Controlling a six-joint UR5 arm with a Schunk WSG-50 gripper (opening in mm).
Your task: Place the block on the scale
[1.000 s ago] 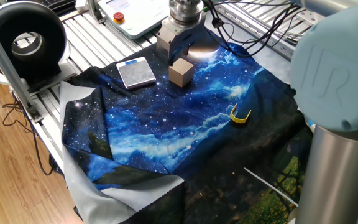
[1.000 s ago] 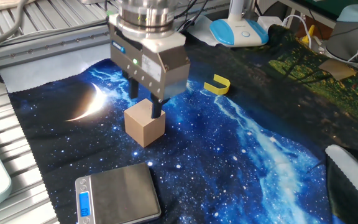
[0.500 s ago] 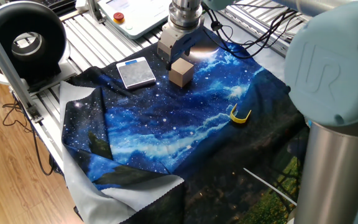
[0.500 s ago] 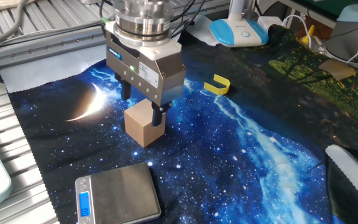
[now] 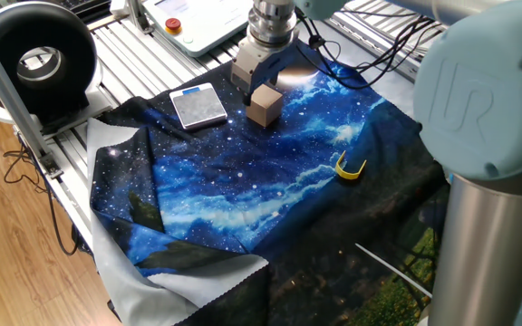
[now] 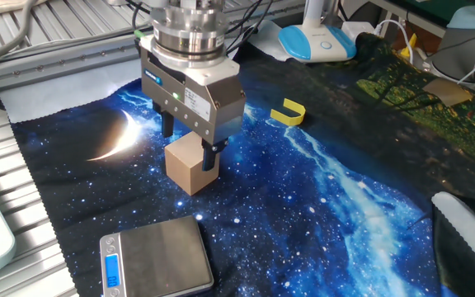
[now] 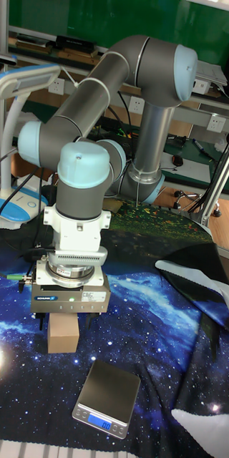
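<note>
The block (image 6: 191, 173) is a tan wooden cube resting on the starry blue cloth (image 6: 345, 190); it also shows in the first fixed view (image 5: 264, 107) and the tall view (image 7: 63, 336). My gripper (image 6: 190, 142) is directly over the block, open, with one finger on each side of its top. I cannot tell whether the fingers touch it. The gripper appears from the other side (image 5: 260, 83) and from the front (image 7: 65, 323). The scale (image 6: 157, 257), silvery with a blue strip, lies flat beside the block with nothing on it (image 5: 198, 106) (image 7: 107, 398).
A yellow curved clip (image 6: 288, 112) (image 5: 350, 168) lies on the cloth away from the block. A white-and-blue rounded device (image 6: 316, 41) stands at the back. A black round fan (image 5: 39, 59) and a white panel with a red button (image 5: 188, 23) sit beyond the cloth's edge.
My gripper has come down a little and shifted slightly, so its fingers now reach lower around the block's top. Block and scale have not moved.
</note>
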